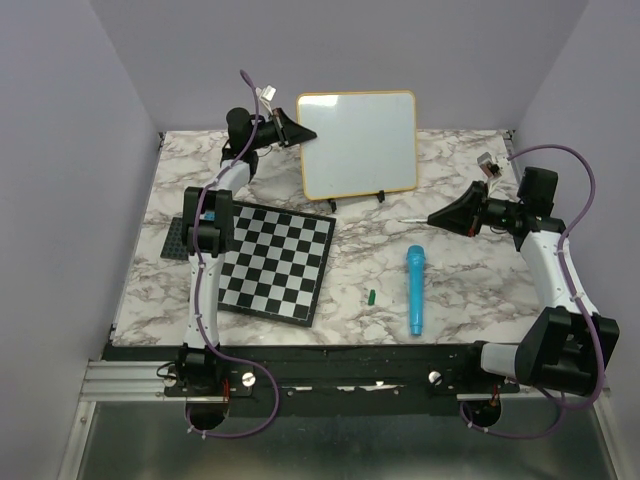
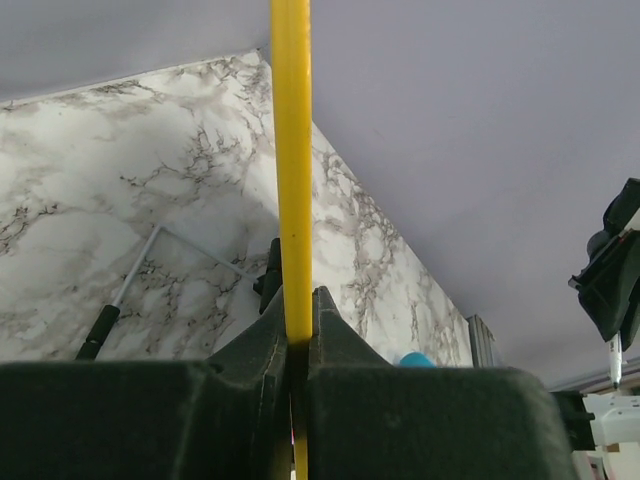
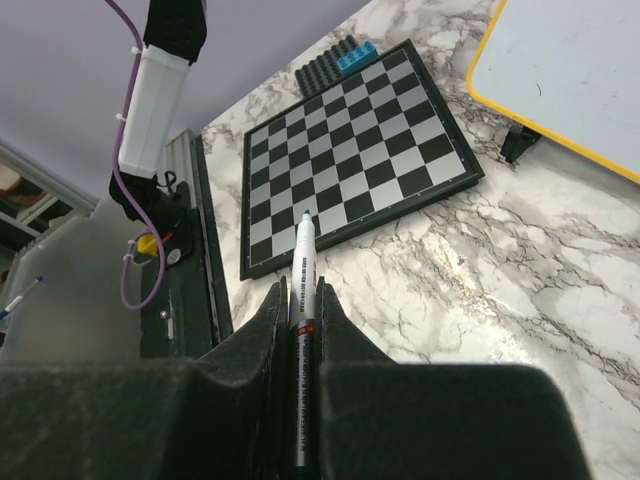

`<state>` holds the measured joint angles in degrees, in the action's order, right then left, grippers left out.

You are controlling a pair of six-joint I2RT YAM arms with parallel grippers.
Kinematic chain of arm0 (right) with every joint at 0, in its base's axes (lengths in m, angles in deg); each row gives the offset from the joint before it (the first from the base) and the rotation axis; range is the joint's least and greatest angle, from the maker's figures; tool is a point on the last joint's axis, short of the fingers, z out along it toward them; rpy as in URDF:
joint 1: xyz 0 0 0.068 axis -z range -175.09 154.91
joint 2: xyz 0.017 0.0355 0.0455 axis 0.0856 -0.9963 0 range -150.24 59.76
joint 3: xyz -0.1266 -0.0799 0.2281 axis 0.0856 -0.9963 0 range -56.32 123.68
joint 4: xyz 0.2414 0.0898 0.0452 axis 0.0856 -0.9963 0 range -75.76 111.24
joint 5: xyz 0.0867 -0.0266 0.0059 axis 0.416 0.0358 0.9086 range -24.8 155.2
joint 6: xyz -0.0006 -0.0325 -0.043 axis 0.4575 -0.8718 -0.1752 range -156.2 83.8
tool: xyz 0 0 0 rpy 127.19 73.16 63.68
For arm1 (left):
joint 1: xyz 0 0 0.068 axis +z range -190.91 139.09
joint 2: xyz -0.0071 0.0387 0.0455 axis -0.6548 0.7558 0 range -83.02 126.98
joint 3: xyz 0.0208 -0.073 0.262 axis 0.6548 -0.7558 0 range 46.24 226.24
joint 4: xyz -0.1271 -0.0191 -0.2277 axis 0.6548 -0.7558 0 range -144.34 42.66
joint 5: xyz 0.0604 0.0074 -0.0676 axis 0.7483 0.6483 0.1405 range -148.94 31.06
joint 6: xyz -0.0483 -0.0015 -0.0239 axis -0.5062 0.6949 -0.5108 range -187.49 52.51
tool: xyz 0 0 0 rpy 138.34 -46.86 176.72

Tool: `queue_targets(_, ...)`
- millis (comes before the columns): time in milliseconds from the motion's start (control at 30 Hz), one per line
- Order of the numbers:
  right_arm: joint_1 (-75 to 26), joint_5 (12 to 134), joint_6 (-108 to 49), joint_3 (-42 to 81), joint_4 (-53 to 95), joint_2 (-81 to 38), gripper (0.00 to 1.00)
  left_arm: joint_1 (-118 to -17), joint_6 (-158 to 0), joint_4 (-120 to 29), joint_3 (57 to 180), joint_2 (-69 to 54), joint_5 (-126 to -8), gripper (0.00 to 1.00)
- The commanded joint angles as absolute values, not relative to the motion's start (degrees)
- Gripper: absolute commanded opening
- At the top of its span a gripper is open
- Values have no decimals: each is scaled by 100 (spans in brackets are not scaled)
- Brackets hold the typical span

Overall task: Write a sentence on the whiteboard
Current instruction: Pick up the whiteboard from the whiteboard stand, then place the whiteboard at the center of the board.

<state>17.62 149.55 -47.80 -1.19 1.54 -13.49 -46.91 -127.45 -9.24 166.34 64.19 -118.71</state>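
Observation:
The whiteboard stands tilted on small black feet at the back of the table, its yellow frame running between my left jaws. My left gripper is shut on the board's left edge. My right gripper hovers to the right of the board, shut on a white marker whose uncapped tip points toward the left. The whiteboard looks blank apart from one tiny dark mark. The sentence is not in view.
A black-and-white checkered board lies front left. A dark studded plate with a blue brick sits beside it. A blue cylinder and a small green cap lie on the marble near the front.

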Motion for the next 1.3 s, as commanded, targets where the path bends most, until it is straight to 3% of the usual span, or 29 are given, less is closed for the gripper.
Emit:
queue_targets(0, 1731, 15186, -4886, 28, 41, -1196, 1, -4697, -13121, -24, 16639, 5585, -11397, 0)
queue_targets(400, 1731, 15265, -4842, 2, 32, -915, 1, -4873, -13789, 828, 16025, 4743, -11053, 0)
queue_targets(833, 1731, 15748, -4860, -25, -117, -449, 1, -5022, -12383, 1426, 10922, 1596, -10316, 0)
queue_targets(1267, 1731, 15863, -4904, -86, -161, -475, 1, -4996, -11645, 654, 8941, -365, -10122, 0)
